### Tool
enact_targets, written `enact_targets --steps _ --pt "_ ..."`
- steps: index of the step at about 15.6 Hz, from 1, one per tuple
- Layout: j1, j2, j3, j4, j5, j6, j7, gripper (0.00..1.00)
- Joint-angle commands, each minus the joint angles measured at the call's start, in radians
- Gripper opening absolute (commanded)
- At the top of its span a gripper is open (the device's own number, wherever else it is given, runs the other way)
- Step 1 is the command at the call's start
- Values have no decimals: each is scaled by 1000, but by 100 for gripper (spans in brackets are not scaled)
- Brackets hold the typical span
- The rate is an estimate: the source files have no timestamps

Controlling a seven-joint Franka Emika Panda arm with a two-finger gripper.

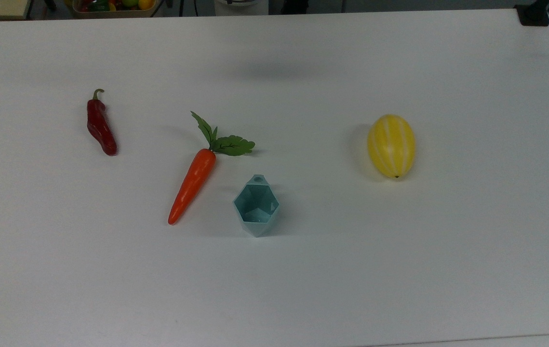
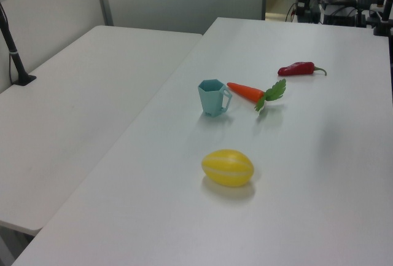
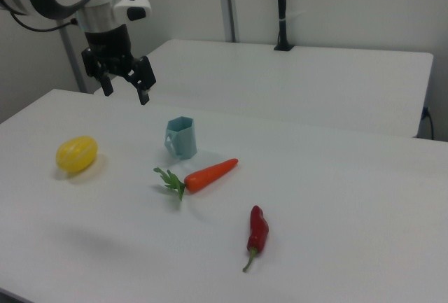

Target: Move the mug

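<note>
The mug (image 1: 256,206) is a small pale teal faceted cup standing upright on the white table, its tab with a hole pointing to the top view's upper edge. It also stands in the left view (image 2: 214,97) and the right view (image 3: 182,137). My gripper (image 3: 126,93) hangs open in the air in the right view, well above the table, up and to the left of the mug, with nothing between its fingers.
An orange carrot (image 1: 193,184) with green leaves lies just left of the mug in the top view. A red chili pepper (image 1: 100,126) lies further left, a yellow striped melon (image 1: 392,145) to the right. A second white table (image 3: 301,82) adjoins.
</note>
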Motion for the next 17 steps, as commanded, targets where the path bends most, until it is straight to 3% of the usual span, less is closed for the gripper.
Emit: enact_targets --steps 1,17 --pt "5 -18 -6 -24 -15 21 -17 100" --pt "7 -18 -3 -41 -10 27 -20 100"
